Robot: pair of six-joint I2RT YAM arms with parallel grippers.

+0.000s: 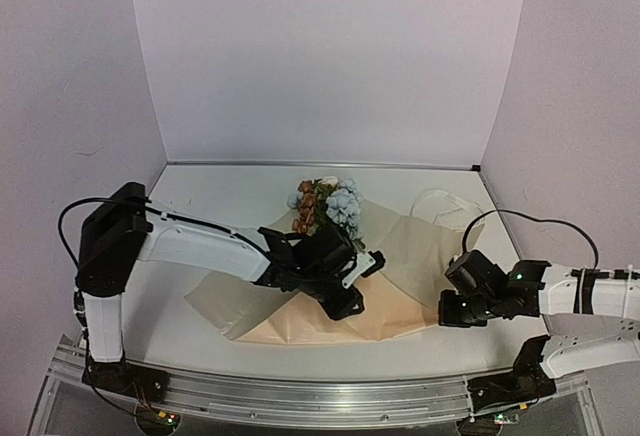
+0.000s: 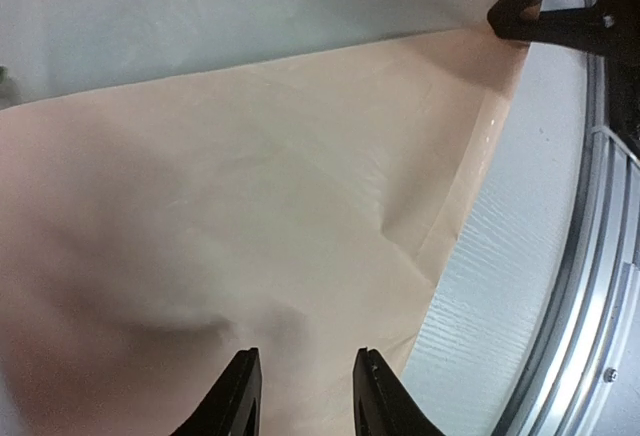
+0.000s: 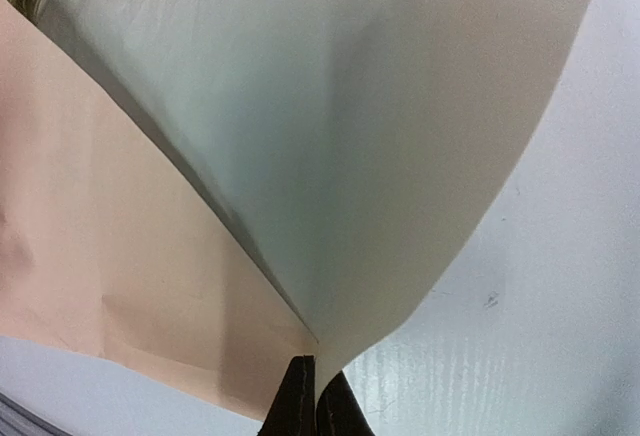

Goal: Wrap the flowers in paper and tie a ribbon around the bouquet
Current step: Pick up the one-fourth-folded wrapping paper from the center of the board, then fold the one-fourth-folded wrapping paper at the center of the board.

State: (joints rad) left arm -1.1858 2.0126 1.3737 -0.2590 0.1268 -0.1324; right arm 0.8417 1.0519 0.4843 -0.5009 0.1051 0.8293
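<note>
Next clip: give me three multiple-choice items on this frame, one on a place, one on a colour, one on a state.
1. The flowers lie: A in a vase; B at the far end of the paper; C in a box.
2. The paper under the left hand is: A tan; B blue; C black.
3. The right hand is: A wide open; B holding scissors; C shut on a paper corner.
Answers: B, the heads rest at the sheet's back edge; A, the left wrist view shows tan; C, its fingers pinch the corner.

Soft even light, top cam a bit grainy.
L wrist cam: edges warp, faint shadow lwr left on paper (image 2: 140, 306).
</note>
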